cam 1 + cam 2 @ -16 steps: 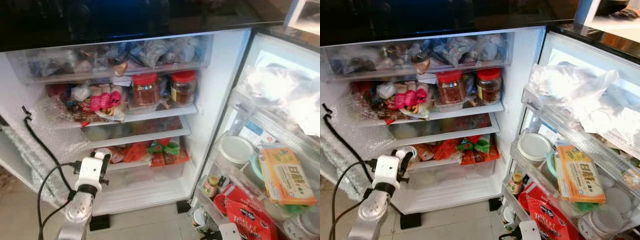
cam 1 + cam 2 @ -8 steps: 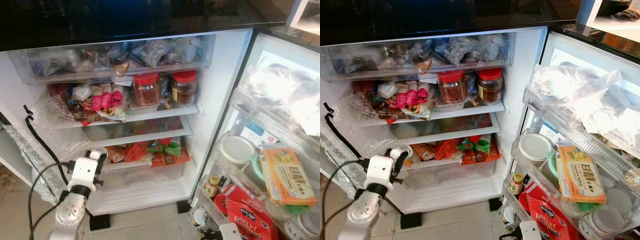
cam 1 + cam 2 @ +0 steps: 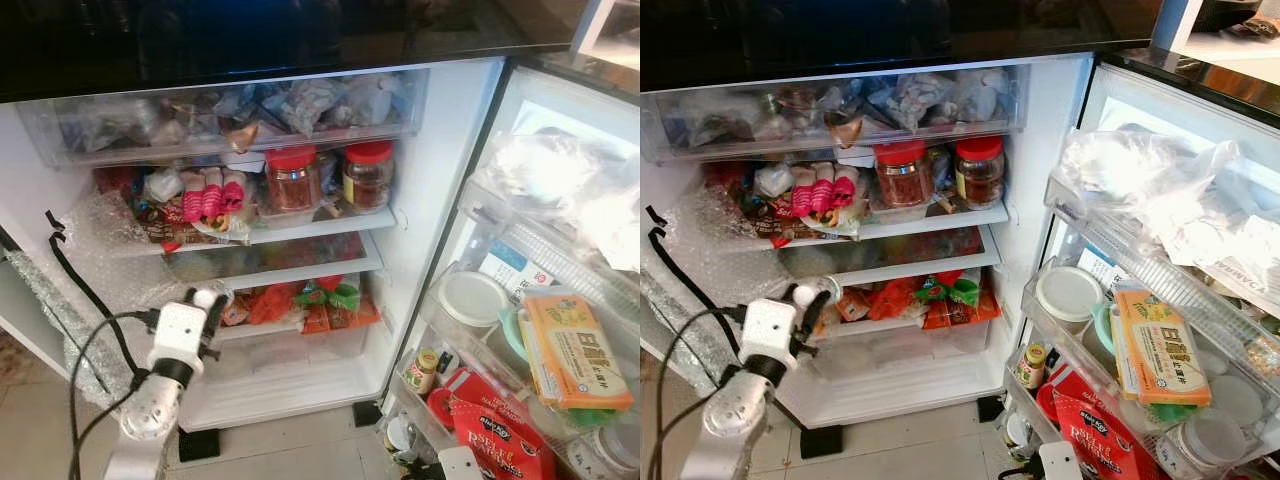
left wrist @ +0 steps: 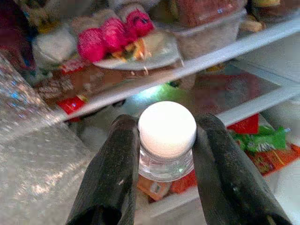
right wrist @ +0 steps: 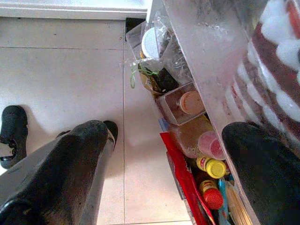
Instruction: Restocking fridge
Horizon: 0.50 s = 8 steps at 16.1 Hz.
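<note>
My left gripper (image 3: 205, 300) is shut on a small clear bottle (image 4: 166, 136) with a white cap, one black finger (image 4: 117, 173) on each side of its neck. It holds the bottle on its side at the left front of the open fridge's lower shelf (image 3: 300, 325), next to red and green packets (image 3: 320, 300). My right gripper (image 5: 168, 129) hangs low beside the fridge door, open with nothing between its fingers, above the tiled floor (image 5: 70, 84).
Two red-lidded jars (image 3: 292, 180) and pink-wrapped food (image 3: 210, 195) stand on the upper shelf, under a full clear drawer (image 3: 230, 115). The open door's bins on the right hold a white tub (image 3: 472, 297), an orange box (image 3: 575, 350) and a red bag (image 3: 495, 430). A black cable (image 3: 85, 290) trails left.
Since half a second ago, my left gripper with the bottle has risen a little and moved right, closer to the lower shelf. The right arm has stayed put.
</note>
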### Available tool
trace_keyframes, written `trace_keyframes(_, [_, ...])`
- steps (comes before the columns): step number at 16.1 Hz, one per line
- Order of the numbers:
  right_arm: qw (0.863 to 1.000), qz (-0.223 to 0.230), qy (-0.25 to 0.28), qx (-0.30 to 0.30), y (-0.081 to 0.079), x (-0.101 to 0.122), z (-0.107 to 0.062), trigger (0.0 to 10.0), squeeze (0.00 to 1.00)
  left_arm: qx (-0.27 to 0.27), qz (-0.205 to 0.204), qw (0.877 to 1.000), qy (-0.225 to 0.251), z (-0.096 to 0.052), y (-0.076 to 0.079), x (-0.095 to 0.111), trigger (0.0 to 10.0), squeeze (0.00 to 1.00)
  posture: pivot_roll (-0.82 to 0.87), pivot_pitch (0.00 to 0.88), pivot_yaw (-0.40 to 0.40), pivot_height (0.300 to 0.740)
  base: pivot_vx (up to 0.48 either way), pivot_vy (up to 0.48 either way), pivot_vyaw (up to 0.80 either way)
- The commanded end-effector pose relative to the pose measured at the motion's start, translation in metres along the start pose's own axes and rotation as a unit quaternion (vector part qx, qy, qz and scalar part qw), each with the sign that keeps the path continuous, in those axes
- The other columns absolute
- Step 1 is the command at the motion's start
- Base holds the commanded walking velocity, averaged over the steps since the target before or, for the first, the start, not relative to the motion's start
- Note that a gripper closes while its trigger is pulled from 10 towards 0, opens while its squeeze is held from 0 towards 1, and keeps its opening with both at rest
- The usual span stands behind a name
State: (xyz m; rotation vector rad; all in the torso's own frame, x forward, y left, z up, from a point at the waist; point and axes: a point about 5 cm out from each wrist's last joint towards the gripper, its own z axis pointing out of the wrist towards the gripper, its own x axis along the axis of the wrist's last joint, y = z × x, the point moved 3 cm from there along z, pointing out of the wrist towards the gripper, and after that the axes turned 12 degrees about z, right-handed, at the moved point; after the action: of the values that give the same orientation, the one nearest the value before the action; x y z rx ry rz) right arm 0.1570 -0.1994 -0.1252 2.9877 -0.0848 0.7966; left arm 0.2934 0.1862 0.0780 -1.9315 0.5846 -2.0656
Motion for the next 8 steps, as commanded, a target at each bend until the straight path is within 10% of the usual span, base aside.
trace_keyframes(1, [1.000, -0.004, -0.009, 0.000, 0.0013, -0.0054, -0.0009, 10.0, 0.00, -0.004, -0.002, 1.000, 0.009, -0.0011, 0.0007, 0.0061, 10.0, 0.00, -0.09, 0.000, -0.002, 0.722, 0.000, 0.000, 0.00])
trace_keyframes(8, [1.000, -0.002, -0.009, -0.001, 0.0032, -0.0070, -0.0015, 10.0, 0.00, -0.007, -0.004, 1.000, 0.004, -0.0032, 0.0021, 0.0076, 10.0, 0.00, -0.08, 0.000, -0.009, 0.722, 0.000, 0.000, 0.00])
